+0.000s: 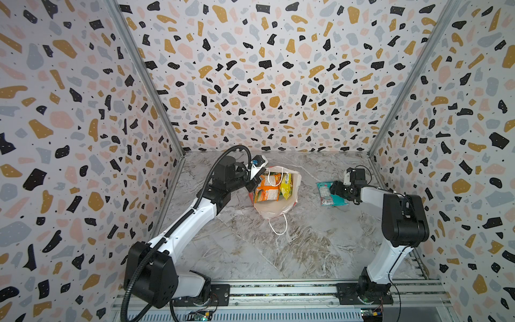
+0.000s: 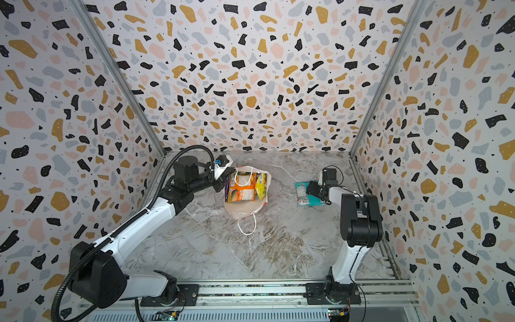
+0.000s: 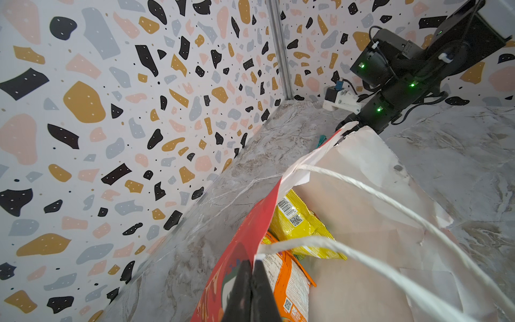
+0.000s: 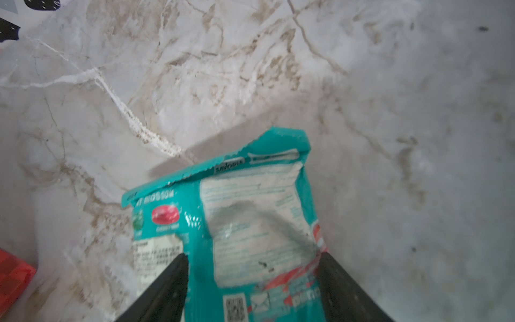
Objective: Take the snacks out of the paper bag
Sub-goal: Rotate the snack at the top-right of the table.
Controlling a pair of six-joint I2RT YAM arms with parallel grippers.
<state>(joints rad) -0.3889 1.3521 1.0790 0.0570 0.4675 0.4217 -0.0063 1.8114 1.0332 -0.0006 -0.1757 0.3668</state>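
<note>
Paper bag [image 1: 271, 209] rim pinched by closed left gripper [image 3: 252, 262]; right gripper [image 4: 253, 255] spread over teal packet [image 4: 250, 195].

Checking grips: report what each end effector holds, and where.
Left end effector: pinches the paper bag by its red wall's top rim. Right end effector: open over the teal packet, holding nothing.

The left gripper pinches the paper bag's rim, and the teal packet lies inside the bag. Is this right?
No. The left gripper pinches the rim of the paper bag, but the teal packet lies outside it, on the table by the right gripper, as both top views show.
</note>
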